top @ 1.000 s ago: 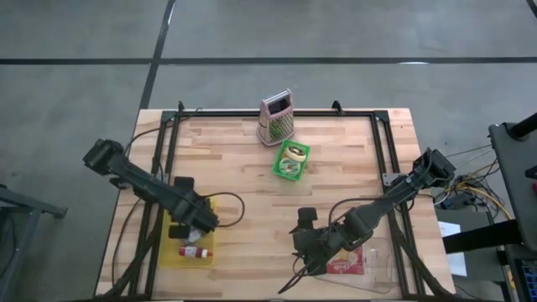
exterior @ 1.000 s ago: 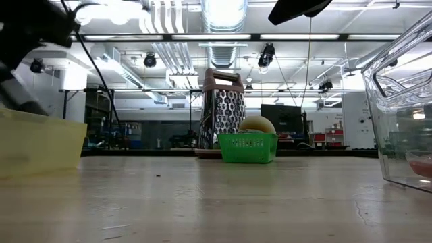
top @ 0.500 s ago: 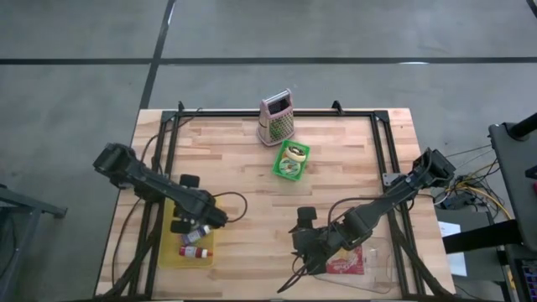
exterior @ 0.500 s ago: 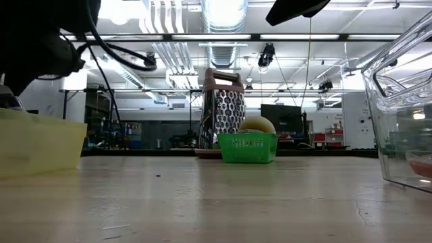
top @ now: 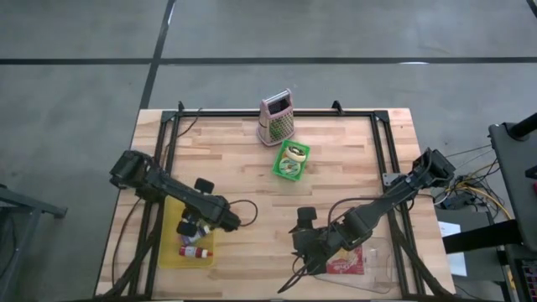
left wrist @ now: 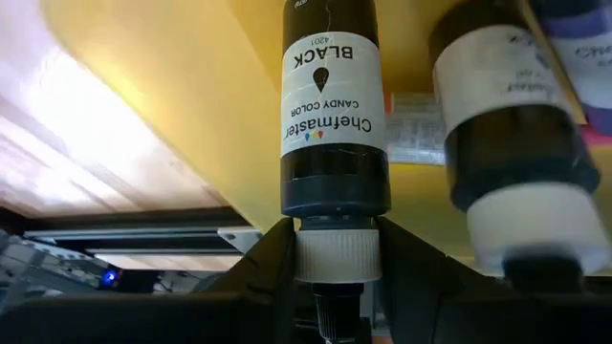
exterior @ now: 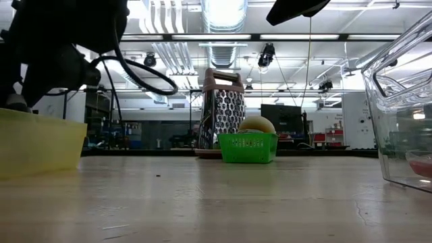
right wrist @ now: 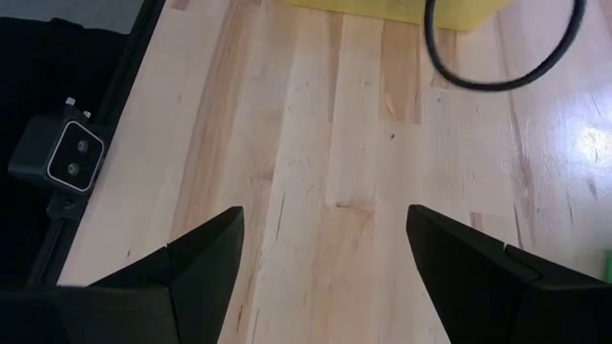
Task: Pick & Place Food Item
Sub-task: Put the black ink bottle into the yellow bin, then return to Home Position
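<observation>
The left pincer (left wrist: 333,287) was clamped on the ribbed white cap of a small dark bottle (left wrist: 334,115), its paper label reading black candy colour. It sat over the shallow yellow tray (top: 172,252) at the near left of the counter (top: 243,176), a pale butcher-block top of glued wooden strips. A second dark bottle with a white cap (left wrist: 516,153) rested in the tray just beside the first, cut off at the frame's edge, so its label could not be read. In the tray lay another small bottle with a red cap (top: 195,251), clear of the arm.

The right pincer (right wrist: 325,248) stood wide open, empty, above bare wood near the counter's front edge. Beside it a clear plastic tub (top: 369,268) held a red packet (top: 344,265), hard to make out. Farther back stood a four-sided perforated metal grater (top: 275,119) and a green mesh basket (top: 291,159) holding something round and pale.
</observation>
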`<state>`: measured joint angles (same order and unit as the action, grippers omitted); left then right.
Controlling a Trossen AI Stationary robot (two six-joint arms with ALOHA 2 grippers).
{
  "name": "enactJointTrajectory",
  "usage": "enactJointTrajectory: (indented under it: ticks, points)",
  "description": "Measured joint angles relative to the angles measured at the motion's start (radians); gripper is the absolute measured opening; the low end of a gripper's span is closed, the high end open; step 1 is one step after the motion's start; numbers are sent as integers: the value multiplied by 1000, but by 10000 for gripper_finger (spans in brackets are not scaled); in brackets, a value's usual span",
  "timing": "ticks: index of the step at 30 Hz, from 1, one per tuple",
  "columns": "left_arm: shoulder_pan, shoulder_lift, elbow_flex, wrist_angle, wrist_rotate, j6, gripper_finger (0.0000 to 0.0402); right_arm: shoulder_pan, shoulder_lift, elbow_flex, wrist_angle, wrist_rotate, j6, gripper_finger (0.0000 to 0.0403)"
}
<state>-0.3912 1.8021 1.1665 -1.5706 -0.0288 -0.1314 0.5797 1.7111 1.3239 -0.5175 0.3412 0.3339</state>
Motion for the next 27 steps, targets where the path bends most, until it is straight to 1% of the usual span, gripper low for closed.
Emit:
enactJointTrajectory:
  ticks: [4, 5, 11, 15, 18, 23, 27]
  points:
    - [6, 48, 27, -4, -1, 39, 111, 0, 0, 0, -1, 0, 0, 288]
    - [6, 56, 32, -6, -5, 47, 117, 0, 0, 0, -1, 0, 0, 288]
    - [9, 70, 48, 1, -86, 70, 218, 0, 0, 0, -2, 0, -1, 288]
    - [11, 65, 74, 1, -100, 72, 259, 0, 0, 0, -2, 0, -5, 288]
    - [11, 65, 102, 1, -99, 71, 270, 0, 0, 0, -2, 0, -5, 288]
    - [11, 58, 145, 0, -102, 60, 272, 0, 0, 0, -2, 0, -5, 288]
    - [11, 27, 151, 0, -140, 58, 273, 0, 0, 0, -1, 0, -5, 288]
